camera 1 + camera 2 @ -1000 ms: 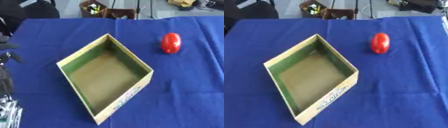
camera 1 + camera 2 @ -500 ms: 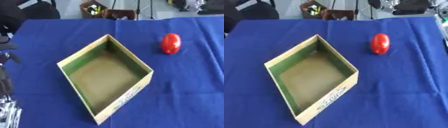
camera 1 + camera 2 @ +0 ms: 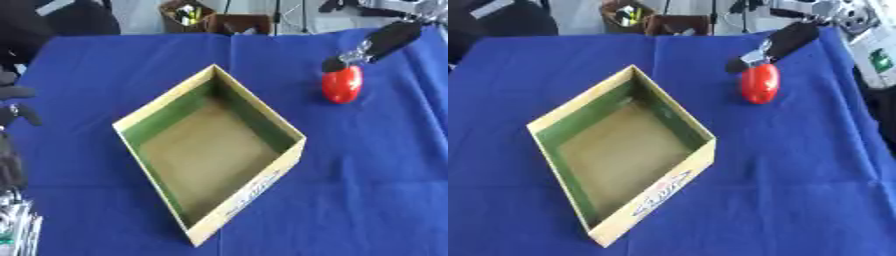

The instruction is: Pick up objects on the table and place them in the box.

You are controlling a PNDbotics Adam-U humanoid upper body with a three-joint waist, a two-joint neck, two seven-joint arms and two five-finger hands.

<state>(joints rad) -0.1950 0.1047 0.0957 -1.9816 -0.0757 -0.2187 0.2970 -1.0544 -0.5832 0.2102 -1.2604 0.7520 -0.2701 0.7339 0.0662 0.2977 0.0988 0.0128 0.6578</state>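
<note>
— Step in hand, which one is it?

— Reaching, I judge. Right hand [image 3: 378,44] comes in from the upper right corner, and its dark fingertip [image 3: 738,65] hangs much higher than the red object [image 3: 759,83] (an egg-like shape, I cannot name it more exactly). This object lies on the blue tablecloth [image 3: 376,165], farther from the robot than the fingertip. I see straight fingers, nothing curled round it, so nothing is gripped yet.

— And the box?

— Cardboard box [image 3: 209,155] sits well to the left of the hand and nearer to the robot, empty, green inside.

— What does the next move call for?

— Lowering the hand and closing fingers and thumb round the red object; it looks round and may roll away.

— The other hand?

— Left hand [image 3: 17,107] rests at the left edge; whether it is open, I cannot tell.
</note>
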